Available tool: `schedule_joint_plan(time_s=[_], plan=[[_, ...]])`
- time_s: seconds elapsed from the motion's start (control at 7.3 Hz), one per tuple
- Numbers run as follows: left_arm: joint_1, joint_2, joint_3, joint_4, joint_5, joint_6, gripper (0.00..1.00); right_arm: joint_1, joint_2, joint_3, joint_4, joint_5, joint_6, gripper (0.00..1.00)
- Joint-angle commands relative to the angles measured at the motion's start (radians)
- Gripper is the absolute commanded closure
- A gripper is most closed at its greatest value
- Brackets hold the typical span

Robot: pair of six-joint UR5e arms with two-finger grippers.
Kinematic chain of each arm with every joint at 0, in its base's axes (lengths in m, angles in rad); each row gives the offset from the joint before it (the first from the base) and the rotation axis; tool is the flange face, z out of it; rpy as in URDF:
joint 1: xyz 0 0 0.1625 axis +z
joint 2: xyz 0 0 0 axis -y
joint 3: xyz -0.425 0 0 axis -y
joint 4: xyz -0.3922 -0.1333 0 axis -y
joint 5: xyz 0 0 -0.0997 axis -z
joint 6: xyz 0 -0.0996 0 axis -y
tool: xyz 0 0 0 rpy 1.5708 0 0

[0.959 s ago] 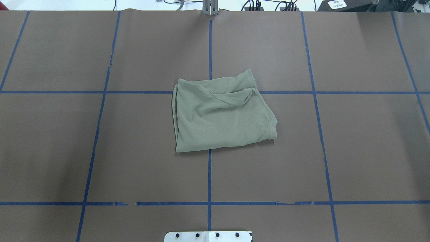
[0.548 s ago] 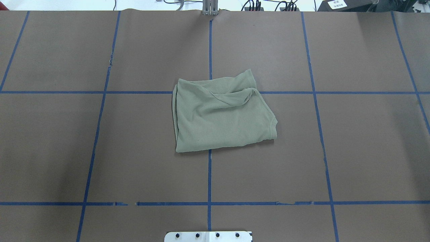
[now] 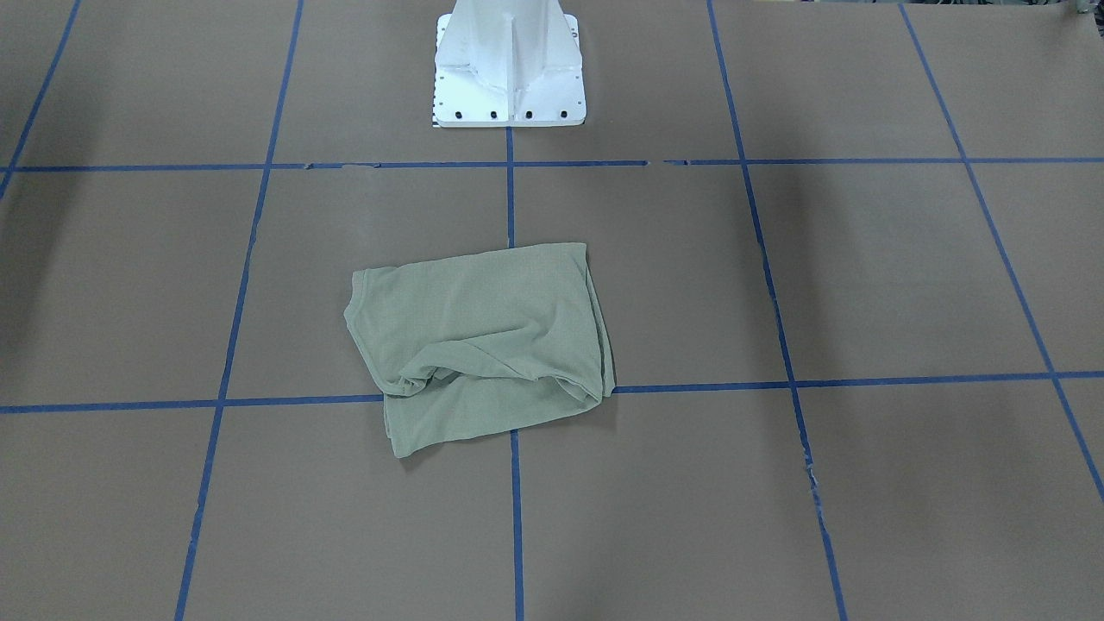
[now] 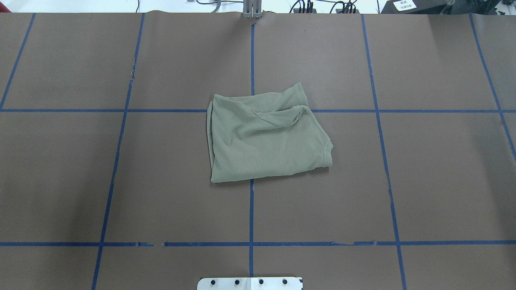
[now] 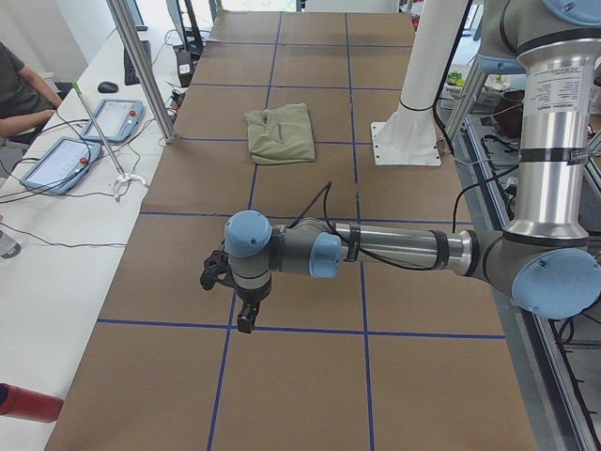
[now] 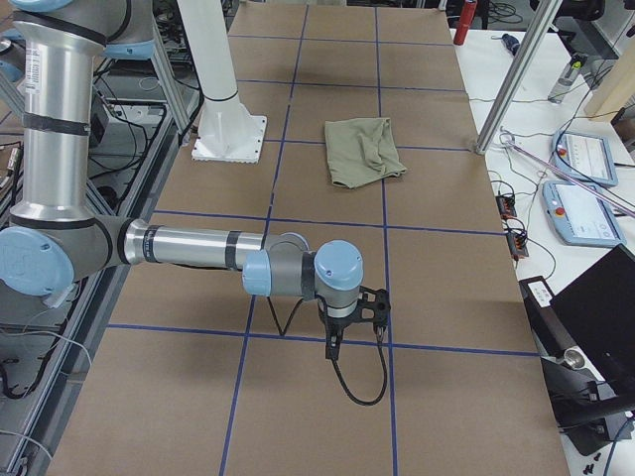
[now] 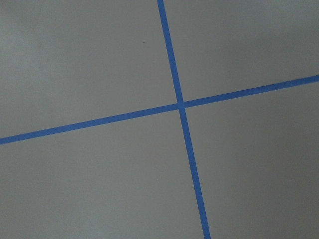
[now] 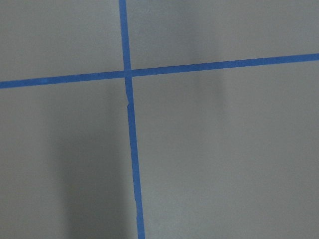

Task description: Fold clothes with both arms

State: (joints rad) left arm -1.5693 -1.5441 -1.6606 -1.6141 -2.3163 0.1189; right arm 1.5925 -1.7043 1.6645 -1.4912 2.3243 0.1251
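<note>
Matt knit cloth shirt (image 4: 266, 139), matt paper on table (image 4: 443, 181), smooth tape lines (image 4: 251, 209), glossy white metal base (image 3: 509, 69), satin metal left arm (image 5: 404, 249)

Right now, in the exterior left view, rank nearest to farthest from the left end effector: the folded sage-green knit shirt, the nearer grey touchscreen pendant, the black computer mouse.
From the left end effector:
1. Folded sage-green knit shirt, on the table.
2. Nearer grey touchscreen pendant, on the side desk.
3. Black computer mouse, farther along that desk.
</note>
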Motion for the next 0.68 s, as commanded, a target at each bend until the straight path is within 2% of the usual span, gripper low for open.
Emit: schedule_joint_plan(time_s=[0.0, 0.41, 0.55], plan=[[0.000, -0.001, -0.002, -0.001, 0.000, -0.005, 0.01, -0.002, 0.008, -0.014, 0.017, 0.003, 0.016, 0.00], [0.000, -0.001, -0.005, 0.000, -0.002, -0.019, 0.01, -0.002, 0.008, -0.014, 0.016, 0.003, 0.016, 0.00], [0.000, -0.001, -0.010, -0.003, -0.002, -0.100, 0.01, -0.002, 0.008, -0.014, 0.016, 0.004, 0.016, 0.00]])
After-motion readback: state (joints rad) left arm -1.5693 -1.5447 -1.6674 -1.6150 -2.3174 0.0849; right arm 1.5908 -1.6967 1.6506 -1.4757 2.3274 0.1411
